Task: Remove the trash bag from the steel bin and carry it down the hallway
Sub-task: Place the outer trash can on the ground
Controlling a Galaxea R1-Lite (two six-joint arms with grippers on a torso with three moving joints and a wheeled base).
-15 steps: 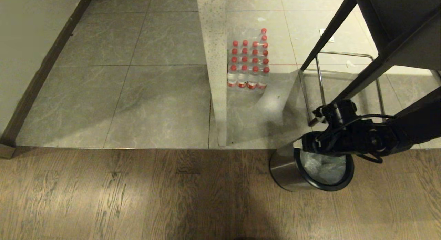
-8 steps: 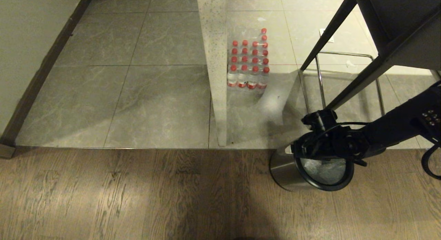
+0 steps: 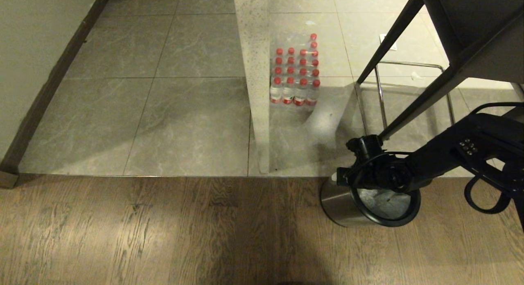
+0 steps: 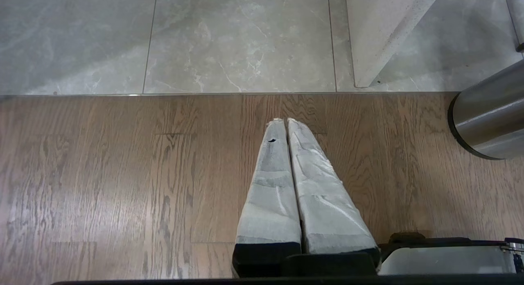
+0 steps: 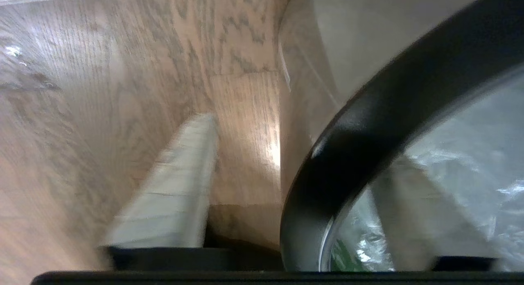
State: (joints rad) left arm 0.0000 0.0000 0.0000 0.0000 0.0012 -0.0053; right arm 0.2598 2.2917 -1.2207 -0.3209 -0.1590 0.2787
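Note:
The steel bin (image 3: 342, 203) with its black rim (image 3: 403, 219) stands on the wood floor at the right, just before the tiles. The whitish trash bag (image 3: 389, 203) lies crumpled inside it. My right arm reaches in from the right, with its wrist (image 3: 372, 174) over the bin's far-left rim. My right gripper (image 5: 299, 141) is open and straddles the rim (image 5: 389, 113). One finger (image 5: 176, 195) is outside over the floor. The other finger (image 5: 413, 219) is inside, against the bag (image 5: 475, 162). My left gripper (image 4: 285, 122) is shut, empty and parked over the wood floor, left of the bin (image 4: 487, 117).
A speckled stone post (image 3: 256, 84) stands just left of the bin, with a pack of red-capped bottles (image 3: 295, 72) behind it. A black chair with a chrome base (image 3: 409, 84) rises over the bin's far side. The hallway's grey tiles (image 3: 163, 113) run past a beige wall with dark skirting (image 3: 45, 96).
My right arm has swung left and lower, moving the wrist from over the bin's middle to its far-left rim. The bin and bag have not moved.

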